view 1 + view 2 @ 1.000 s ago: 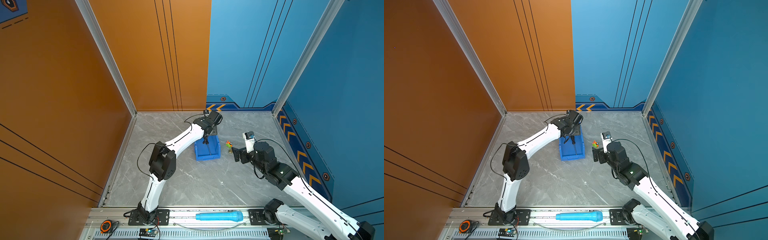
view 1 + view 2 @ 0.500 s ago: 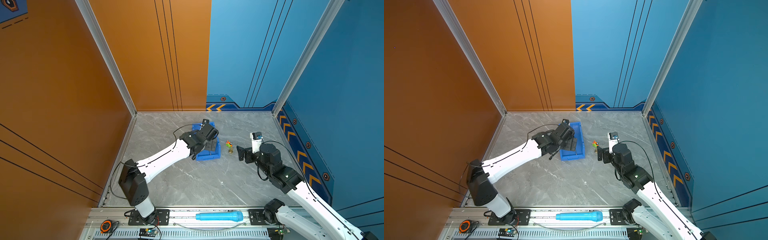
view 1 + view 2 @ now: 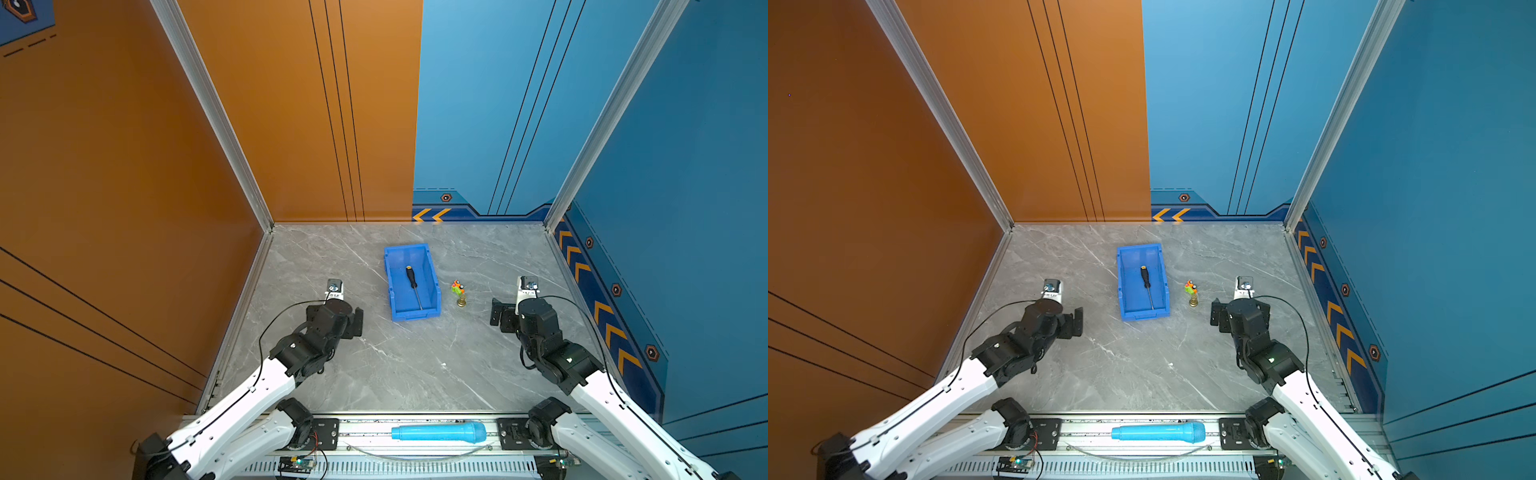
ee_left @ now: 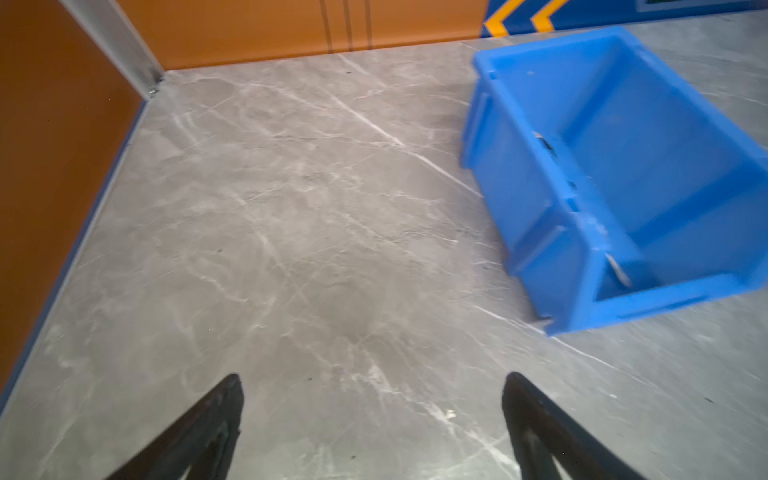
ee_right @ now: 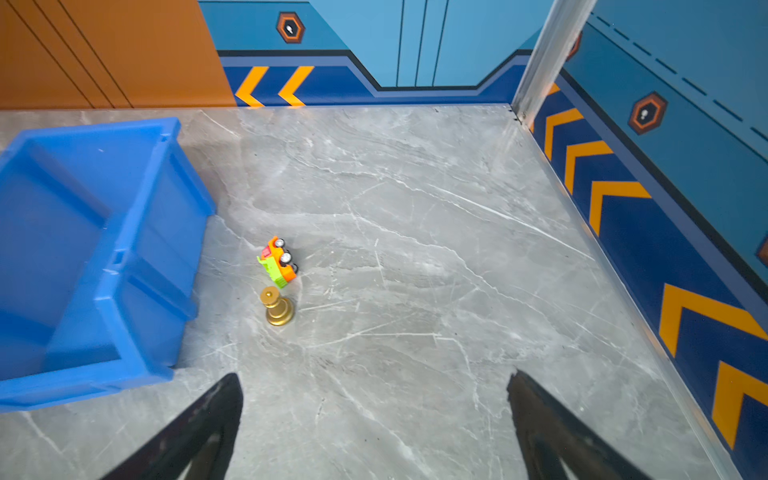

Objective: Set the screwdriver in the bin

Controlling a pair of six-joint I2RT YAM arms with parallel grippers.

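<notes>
Bin [image 3: 390, 286] sits mid-table [image 3: 374, 374]. Left gripper [image 4: 372, 376] and right gripper [image 5: 374, 376]: both spread wide, holding nothing, one either side of bin. Screwdriver [image 3: 412, 284] lies flat inside bin, handle toward back wall. Toy truck [image 3: 457, 287] just right of bin.

A grey marble-veined table [image 3: 415, 374] is boxed in by flat panels: orange walls [image 3: 291, 124] on the left and half the back, blue walls [image 3: 478, 104] on the rest. Aluminium posts [image 3: 216, 116] run up the two back corners, and orange chevrons [image 5: 251, 81] on a dark blue band [image 5: 332, 87] line the foot of the blue walls; light is soft and even.
</notes>
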